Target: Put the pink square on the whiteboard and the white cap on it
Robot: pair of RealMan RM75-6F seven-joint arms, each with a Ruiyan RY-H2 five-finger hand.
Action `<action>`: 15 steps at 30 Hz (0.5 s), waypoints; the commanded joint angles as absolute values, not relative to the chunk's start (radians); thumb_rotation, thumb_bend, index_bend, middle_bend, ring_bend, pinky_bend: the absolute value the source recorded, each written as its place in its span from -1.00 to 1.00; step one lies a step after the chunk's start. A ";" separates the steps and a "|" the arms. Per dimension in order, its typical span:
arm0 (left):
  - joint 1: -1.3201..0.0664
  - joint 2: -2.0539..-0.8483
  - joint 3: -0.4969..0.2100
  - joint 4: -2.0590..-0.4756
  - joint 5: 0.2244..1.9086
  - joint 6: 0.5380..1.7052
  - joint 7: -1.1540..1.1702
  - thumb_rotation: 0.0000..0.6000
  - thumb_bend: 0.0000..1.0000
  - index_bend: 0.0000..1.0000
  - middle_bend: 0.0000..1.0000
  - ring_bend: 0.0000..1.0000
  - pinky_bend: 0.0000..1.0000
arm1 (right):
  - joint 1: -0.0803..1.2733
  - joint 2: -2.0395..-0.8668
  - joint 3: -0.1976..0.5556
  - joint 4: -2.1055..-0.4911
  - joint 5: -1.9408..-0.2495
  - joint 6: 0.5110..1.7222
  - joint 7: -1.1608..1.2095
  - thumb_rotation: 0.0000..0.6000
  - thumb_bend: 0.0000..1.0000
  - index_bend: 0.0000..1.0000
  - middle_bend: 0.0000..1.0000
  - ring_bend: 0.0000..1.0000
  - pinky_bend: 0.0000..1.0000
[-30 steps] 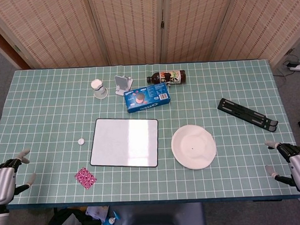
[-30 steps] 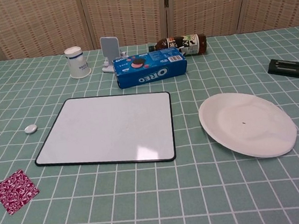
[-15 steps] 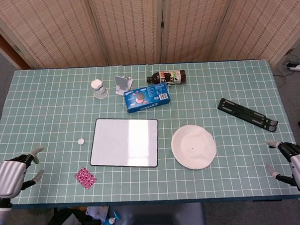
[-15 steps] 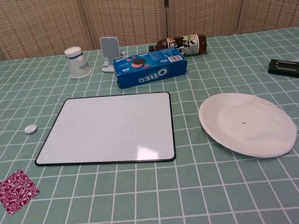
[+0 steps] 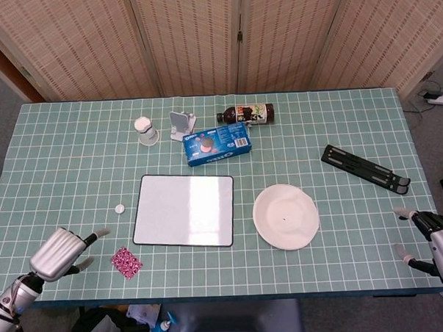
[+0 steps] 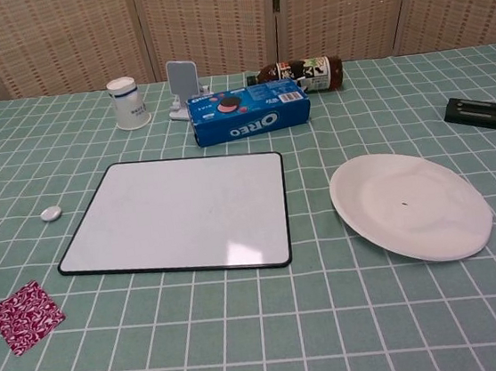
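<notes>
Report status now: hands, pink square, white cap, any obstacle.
Left hand open, beside pink square, not touching. Right hand open at table edge. White cap left of whiteboard. Whiteboard bare, nothing in the way.

Green gridded table (image 5: 74, 165) carries whiteboard (image 5: 184, 210), plate (image 5: 285, 216), cookie box (image 5: 217, 143).

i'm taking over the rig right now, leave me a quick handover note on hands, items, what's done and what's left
Left hand: open, holding nothing, at the near left table edge just left of the pink square.
Right hand: open and holding nothing, at the near right corner.
Pink square lies on the table, off the near left corner of the whiteboard.
White cap sits on the table just left of the whiteboard.
Done: nothing; the whiteboard is bare.
Left: put the pink square on the whiteboard, then the white cap on it.
</notes>
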State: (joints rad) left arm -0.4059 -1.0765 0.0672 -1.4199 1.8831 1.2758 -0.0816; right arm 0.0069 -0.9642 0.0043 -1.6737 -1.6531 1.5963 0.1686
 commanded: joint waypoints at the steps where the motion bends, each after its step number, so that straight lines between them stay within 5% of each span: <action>1: -0.445 -1.100 0.091 -1.377 1.906 1.231 -0.111 1.00 -0.48 -0.52 0.99 1.00 1.00 | 0.006 -0.963 0.004 -1.675 -1.654 1.597 0.167 1.00 -0.56 -0.50 -0.31 -0.39 -0.27; 15: -0.492 -1.187 0.169 -1.250 1.932 1.166 -0.152 1.00 -0.48 -0.49 1.00 1.00 1.00 | 0.009 -0.963 0.004 -1.679 -1.645 1.583 0.160 1.00 -0.56 -0.50 -0.31 -0.39 -0.27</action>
State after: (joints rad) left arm -0.4913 -1.1837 0.1669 -1.2523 1.9297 1.1638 -0.1508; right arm 0.0093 -0.9628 0.0039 -1.6785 -1.6448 1.5827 0.1603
